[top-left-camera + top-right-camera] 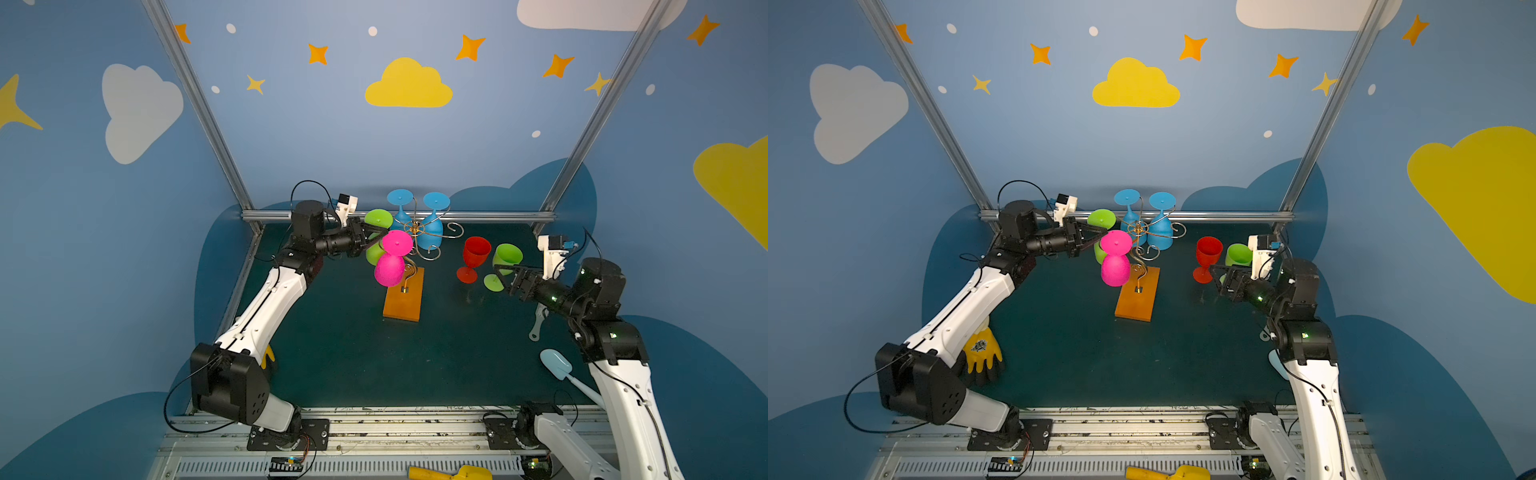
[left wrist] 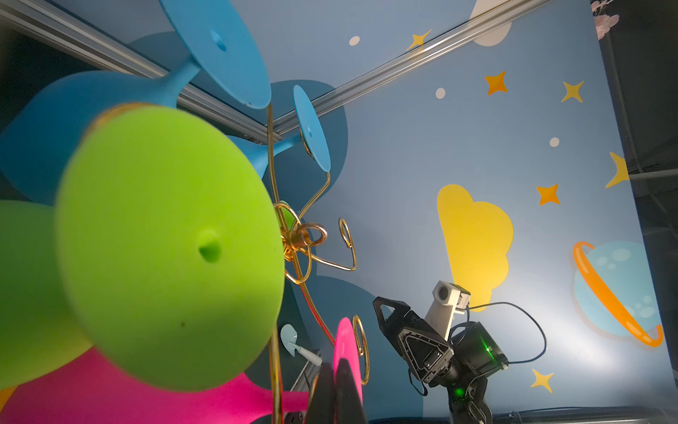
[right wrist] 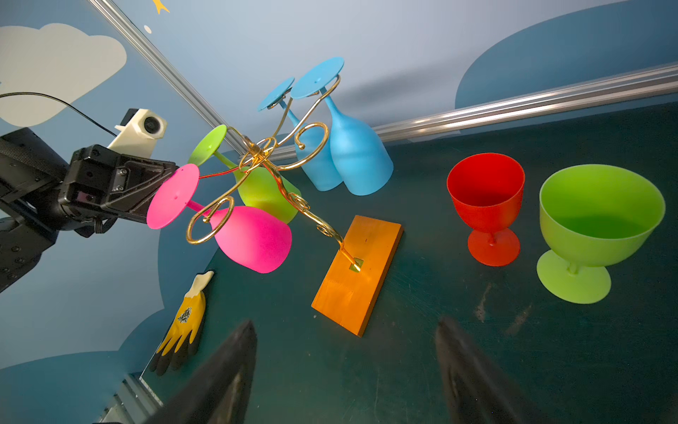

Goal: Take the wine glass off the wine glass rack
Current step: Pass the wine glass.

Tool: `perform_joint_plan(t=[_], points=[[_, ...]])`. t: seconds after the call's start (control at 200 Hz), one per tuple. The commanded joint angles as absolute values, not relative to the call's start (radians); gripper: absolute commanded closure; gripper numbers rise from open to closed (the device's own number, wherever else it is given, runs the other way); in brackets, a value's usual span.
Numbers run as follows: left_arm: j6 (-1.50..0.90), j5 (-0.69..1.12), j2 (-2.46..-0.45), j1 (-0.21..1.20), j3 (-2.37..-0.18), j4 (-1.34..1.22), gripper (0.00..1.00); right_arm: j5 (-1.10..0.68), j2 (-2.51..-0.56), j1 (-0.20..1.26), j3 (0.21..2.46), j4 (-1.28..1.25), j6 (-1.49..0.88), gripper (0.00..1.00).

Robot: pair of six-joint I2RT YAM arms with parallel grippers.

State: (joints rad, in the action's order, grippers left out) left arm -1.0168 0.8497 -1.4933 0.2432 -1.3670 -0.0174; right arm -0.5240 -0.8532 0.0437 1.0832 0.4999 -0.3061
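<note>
Walls [image 1: 311,137]: blue, with yellow cloud [image 1: 408,85], white cloud [image 1: 139,110], orange stars [image 1: 318,54], ringed planet [image 2: 616,290], dark-blue mounds [image 1: 540,187] along the base. Frame [image 1: 199,104]: aluminium posts and rail. Tabletop [image 1: 353,365]: dark teal, scuffed. Light: soft, diffuse.

The wine glass rack [image 3: 258,154] is glossy gold metal wire on a smooth wooden base [image 3: 357,275]. The pink wine glass [image 1: 389,270], centre of a top view, looks matt plastic. The dark tabletop [image 3: 568,348] is matt and scuffed.
</note>
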Motion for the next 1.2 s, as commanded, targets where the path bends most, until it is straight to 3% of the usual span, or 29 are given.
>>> perform_joint_plan(t=[0.0, 1.191], points=[[-1.002, 0.894, -1.461, 0.250, -1.391, -0.041, 0.97, -0.520, -0.842, 0.049, 1.118, 0.515, -0.294, 0.24], [-1.066, 0.904, -1.369, 0.174, -1.320, -0.091, 0.97, -0.519, -0.832, 0.049, 1.116, 0.520, -0.295, 0.24]])
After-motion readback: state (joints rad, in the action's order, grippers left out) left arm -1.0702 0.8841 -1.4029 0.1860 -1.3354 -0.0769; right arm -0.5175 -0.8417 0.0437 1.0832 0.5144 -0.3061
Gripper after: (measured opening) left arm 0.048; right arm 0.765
